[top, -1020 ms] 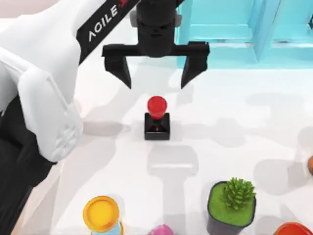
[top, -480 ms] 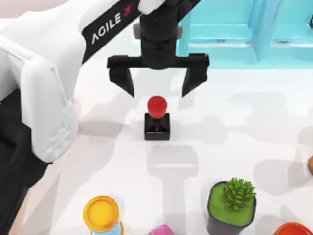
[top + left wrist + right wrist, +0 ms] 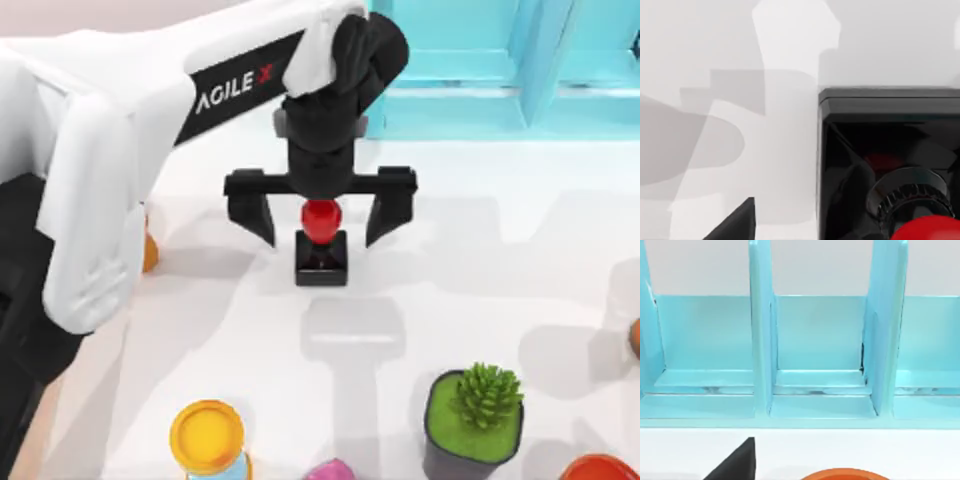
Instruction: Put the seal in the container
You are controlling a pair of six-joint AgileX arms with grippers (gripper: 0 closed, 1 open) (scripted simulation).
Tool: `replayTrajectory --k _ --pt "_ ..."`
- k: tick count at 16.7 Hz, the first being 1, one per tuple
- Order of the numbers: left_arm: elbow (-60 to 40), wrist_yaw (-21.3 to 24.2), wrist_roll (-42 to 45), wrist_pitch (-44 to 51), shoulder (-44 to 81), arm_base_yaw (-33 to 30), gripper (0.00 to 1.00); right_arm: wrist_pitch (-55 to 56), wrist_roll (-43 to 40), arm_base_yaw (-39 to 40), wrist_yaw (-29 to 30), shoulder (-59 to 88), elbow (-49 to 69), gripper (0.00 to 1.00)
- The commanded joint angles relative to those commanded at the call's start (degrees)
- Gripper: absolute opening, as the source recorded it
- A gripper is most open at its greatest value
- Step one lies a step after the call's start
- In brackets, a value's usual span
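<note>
Wrist housing of my left arm covers the upper part of the seal's red knob in the top view, so I cannot make out whether any part of my left hand [image 3: 320,213] touches the knob. The seal [image 3: 321,257] stands upright on the white bench [image 3: 480,290], its black square base just below my hand and its knob sitting between my two fingers [image 3: 254,212], which are spread wide apart with a clear gap on either side of the knob. From my left wrist camera the seal [image 3: 890,165] is cut off at the frame edge; I see a corner of the black base, a ribbed collar and a sliver of red.

Beyond my left hand stands the container [image 3: 480,60], a light blue rack with upright dividers, partly hidden behind my forearm. My right wrist camera looks straight into the container [image 3: 820,350] and its open compartments, with an orange rim [image 3: 842,474] cut off at the frame edge.

Nearer than the seal, well apart from it, stand a potted green plant [image 3: 475,420], a yellow-capped bottle [image 3: 207,437], a pink object [image 3: 330,470] and a red-orange rim [image 3: 600,468], all partly cropped. A small orange thing [image 3: 150,252] peeks from behind my left arm's white casing.
</note>
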State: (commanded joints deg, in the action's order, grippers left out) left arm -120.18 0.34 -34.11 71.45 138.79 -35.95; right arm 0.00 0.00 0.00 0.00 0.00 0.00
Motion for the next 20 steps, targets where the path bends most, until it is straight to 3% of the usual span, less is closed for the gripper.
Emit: replayTrajectory --k 5,18,20 --pt "1.33 0.00 -0.02 -1.20 -0.17 -0.01 1.00 0.00 0.00 0.00 0.00 0.00 0.00 1.00" --pt "1.33 0.00 -0.02 -1.20 -0.17 -0.01 0.02 0.00 0.00 0.00 0.00 0.00 0.00 1.00" --pt "1.33 0.00 -0.02 -1.20 -0.17 -0.01 0.00 0.00 0.00 0.00 0.00 0.00 0.00 1.00"
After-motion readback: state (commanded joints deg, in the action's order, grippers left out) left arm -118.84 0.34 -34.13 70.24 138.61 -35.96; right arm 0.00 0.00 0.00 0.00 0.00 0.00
